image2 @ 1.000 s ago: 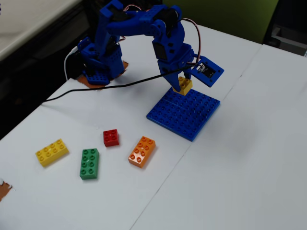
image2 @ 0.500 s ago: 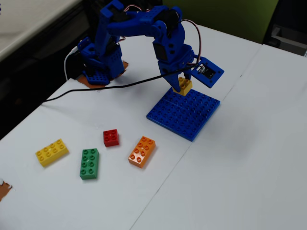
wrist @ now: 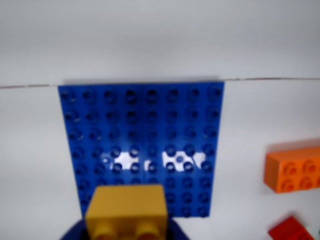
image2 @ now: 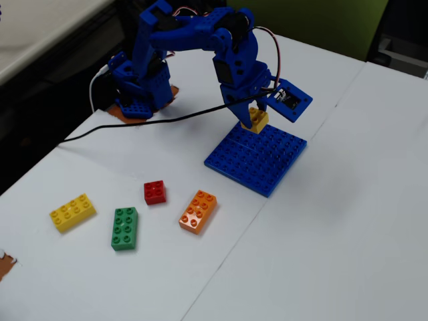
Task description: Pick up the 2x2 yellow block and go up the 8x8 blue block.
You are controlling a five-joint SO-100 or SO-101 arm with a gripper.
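I had the end effector (image2: 255, 120) clamped on the yellow block (image2: 257, 119), upper centre of the fixed view, poised just over the blue plate's (image2: 261, 160) far edge, ready for seating onto its studs.

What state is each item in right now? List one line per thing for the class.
2x2 yellow block: held in the gripper, above the baseplate's edge.
Gripper: shut on the block.
8x8 blue block: flat on the table, bare.
Red brick, orange brick, green brick, long yellow brick: loose, studs up.
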